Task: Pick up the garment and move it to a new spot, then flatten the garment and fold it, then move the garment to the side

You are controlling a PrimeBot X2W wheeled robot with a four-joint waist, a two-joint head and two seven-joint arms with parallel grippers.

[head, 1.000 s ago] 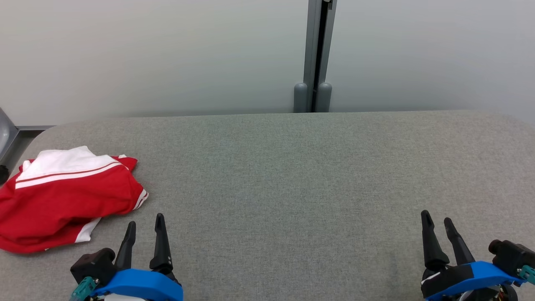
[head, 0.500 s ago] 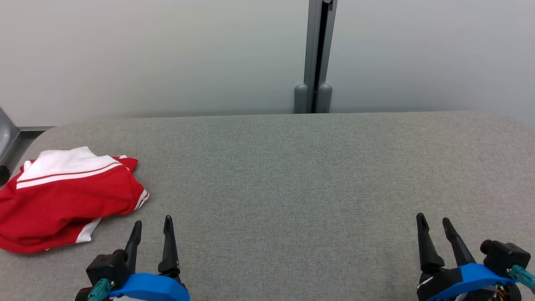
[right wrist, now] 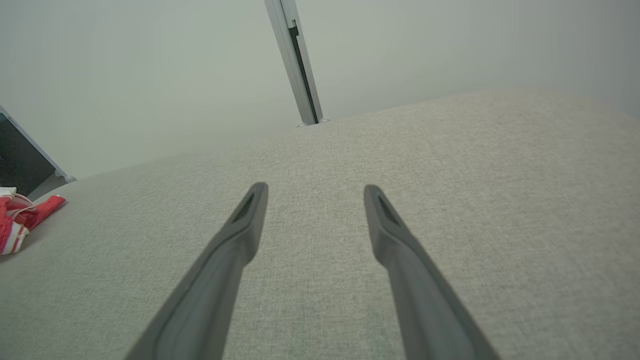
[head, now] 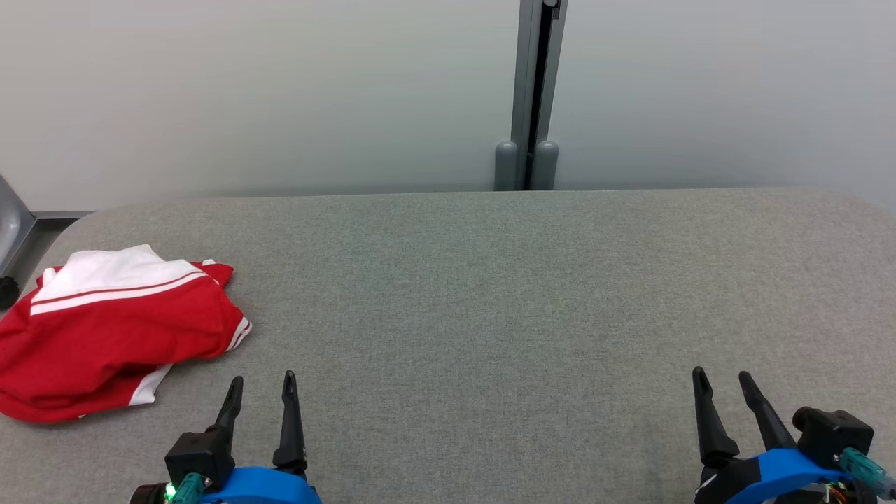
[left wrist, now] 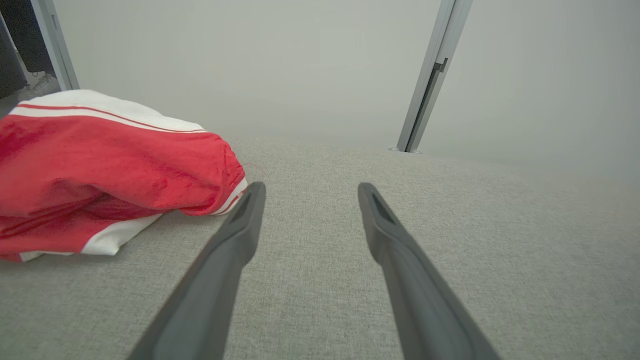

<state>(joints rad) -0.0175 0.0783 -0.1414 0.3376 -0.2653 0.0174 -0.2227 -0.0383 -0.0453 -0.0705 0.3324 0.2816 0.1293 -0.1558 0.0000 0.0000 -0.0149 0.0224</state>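
The red and white garment (head: 112,329) lies bunched at the middle left of the frame, close to the grey padded table's (head: 490,294) left rim and rounded corner; it looks rumpled rather than squarely folded, so I'd judge the lifting, flattening, folding and setting aside are all still to do. The left gripper (head: 263,379) sits at the lower left, claw spread and empty, just beside the garment's near hem but not touching; the right gripper (head: 719,374) at the lower right is spread too, well apart from it. Centre and right are bare cloth, roomy for spreading; a wall closes the far edge.
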